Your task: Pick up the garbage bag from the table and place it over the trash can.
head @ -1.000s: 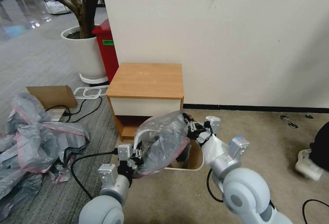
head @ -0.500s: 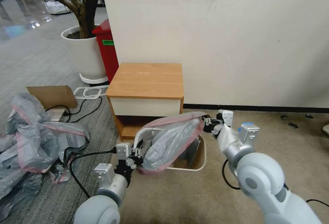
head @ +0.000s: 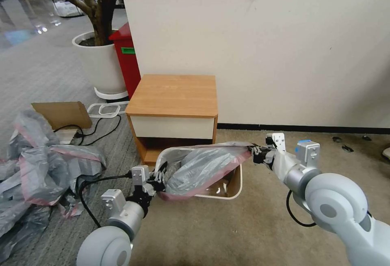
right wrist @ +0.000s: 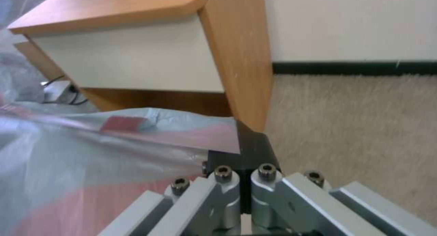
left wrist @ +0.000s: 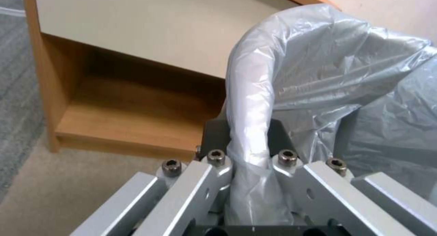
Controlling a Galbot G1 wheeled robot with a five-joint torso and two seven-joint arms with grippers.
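Beige carpet below a white wall, with table [head: 172, 95] standing beyond both sets of jaws. Left gripper [head: 159, 182] pinching a gathered fold of garbage bag [head: 203, 164], jaws clamped narrow on the film. Right gripper [head: 256, 154] pinching the opposite pink-banded rim, jaws closed on it. Bag hanging stretched between the two sets of jaws, directly over trash can [head: 235, 189], long axis running jaw to jaw, mouth apparently facing up. Judged risks: thin film tearing or slipping from a pinch under tension; rim band snagging on the can's edge, tipping the light bin.
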